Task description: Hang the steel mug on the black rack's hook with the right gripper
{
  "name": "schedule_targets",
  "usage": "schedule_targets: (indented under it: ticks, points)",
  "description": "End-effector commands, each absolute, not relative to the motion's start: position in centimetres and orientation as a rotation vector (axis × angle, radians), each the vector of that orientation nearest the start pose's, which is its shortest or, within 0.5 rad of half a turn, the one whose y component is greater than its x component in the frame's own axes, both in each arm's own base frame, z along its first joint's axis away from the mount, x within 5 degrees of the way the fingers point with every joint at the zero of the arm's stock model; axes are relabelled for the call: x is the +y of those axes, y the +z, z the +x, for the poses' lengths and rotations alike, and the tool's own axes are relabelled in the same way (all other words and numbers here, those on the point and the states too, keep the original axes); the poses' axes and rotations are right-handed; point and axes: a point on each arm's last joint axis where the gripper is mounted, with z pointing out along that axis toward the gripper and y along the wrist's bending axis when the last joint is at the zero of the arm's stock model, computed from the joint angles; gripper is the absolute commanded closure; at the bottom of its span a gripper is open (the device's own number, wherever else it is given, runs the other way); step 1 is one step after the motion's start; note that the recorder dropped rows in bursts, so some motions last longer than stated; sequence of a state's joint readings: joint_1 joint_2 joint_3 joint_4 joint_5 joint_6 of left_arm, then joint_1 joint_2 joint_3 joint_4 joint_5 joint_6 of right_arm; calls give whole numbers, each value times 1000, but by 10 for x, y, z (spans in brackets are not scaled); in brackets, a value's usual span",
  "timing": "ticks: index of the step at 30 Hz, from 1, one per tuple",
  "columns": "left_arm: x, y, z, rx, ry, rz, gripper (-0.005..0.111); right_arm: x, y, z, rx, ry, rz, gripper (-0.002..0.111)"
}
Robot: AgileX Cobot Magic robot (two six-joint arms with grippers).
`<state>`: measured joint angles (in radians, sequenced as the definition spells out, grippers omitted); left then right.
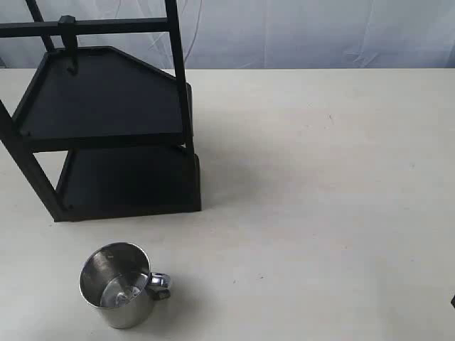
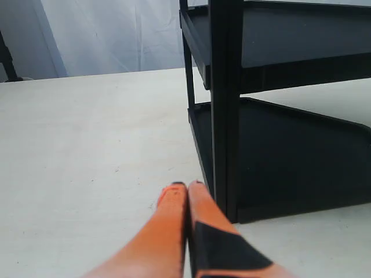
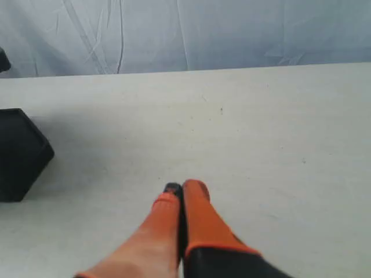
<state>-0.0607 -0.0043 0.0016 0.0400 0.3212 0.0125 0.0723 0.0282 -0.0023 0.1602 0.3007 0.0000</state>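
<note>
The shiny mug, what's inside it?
The steel mug stands upright on the table with its opening facing up. Nothing shows inside, only its shiny bottom with blurry reflections. The near inner wall is hidden by the rim.

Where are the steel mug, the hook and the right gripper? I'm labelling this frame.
steel mug (image 1: 117,285): exterior view, inside wall.
hook (image 1: 69,44): exterior view, shank below the crossbar.
right gripper (image 3: 181,192): right wrist view, between closed fingertips.

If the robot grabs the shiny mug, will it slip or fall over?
The steel mug looks smooth and mirror-shiny, so it may slip in a gripper. It's probably stiff, not squishy. Standing upright on the table, it looks empty, so a push might slide or tip it.
</note>
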Motion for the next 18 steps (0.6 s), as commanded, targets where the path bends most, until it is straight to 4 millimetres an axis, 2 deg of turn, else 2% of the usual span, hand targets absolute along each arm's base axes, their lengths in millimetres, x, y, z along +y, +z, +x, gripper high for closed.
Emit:
schedule_targets:
  ticks: [1, 6, 9, 14, 18]
  points:
    - [-2, 185, 54, 1794, -2, 88, 107, 8, 200, 58, 1637, 343, 193, 109]
    - [-2, 185, 54, 1794, -2, 88, 107, 1, 214, 58, 1357, 856, 739, 109]
    - [-2, 185, 54, 1794, -2, 88, 107, 1, 213, 58, 1296, 1034, 912, 109]
    - [-2, 185, 54, 1794, -2, 88, 107, 1, 217, 58, 1277, 1056, 921, 109]
    - [-2, 185, 54, 1794, -2, 88, 107, 6, 241, 55, 1338, 947, 719, 109]
